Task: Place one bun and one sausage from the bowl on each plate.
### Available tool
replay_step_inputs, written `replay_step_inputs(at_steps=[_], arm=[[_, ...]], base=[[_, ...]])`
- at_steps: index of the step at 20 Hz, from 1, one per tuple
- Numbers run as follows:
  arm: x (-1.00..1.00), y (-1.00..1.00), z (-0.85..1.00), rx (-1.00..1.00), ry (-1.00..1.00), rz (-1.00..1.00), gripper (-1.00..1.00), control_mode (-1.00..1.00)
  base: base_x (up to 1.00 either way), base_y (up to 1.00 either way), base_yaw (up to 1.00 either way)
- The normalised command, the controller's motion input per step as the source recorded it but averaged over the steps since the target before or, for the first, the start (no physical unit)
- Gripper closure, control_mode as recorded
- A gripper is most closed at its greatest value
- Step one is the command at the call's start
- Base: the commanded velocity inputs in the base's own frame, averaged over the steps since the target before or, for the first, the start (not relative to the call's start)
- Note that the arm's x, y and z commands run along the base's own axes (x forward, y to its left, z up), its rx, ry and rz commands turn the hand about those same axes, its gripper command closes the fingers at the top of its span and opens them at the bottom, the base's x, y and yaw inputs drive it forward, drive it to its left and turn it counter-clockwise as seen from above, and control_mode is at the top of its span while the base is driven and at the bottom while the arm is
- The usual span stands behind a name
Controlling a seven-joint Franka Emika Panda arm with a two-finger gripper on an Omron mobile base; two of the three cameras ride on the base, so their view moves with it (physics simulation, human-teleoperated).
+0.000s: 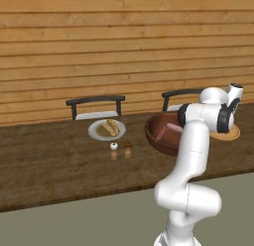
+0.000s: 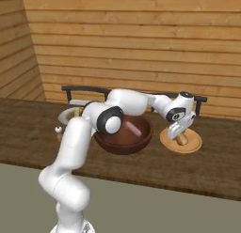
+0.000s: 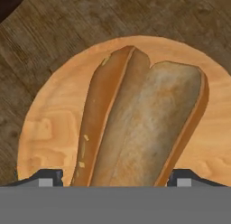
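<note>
Wooden plate [image 3: 45,128], centre frame, is receiving its bun [image 3: 144,123]; gripper [image 3: 117,178] is straddling it with jaws wide, likely releasing; next: sausage [image 2: 134,128] from bowl [image 2: 123,145].

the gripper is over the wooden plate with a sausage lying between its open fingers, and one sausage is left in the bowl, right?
Not quite: it is a bun, not a sausage, lying on the wooden plate between the open gripper fingers, as the hand view shows. One sausage does lie in the bowl.
</note>
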Motion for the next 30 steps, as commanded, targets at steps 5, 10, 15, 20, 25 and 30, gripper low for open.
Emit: replay_step_inputs(at_steps=[5,10,15,20,25,30], arm=[[0.04,-0.37,-0.25,0.02,0.00,0.00,1.00,-1.00],[0.03,-0.15,-0.15,0.01,0.00,0.00,1.00,-1.00],[-0.01,0.00,-0.03,0.00,0.00,0.00,-1.00,-1.00],[-0.14,0.34,0.00,-0.05,-0.02,0.00,-1.00,-1.00],[0.00,0.52,0.00,-0.15,0.00,0.00,-1.00,-1.00],[-0.48,0.32,0.76,-0.02,-0.08,0.00,-1.00,-1.00]], base=[[0.00,0.00,0.00],[0.00,0.00,0.00],[0.00,0.00,0.00],[0.00,0.00,0.00],[0.00,0.00,0.00],[0.00,0.00,0.00]])
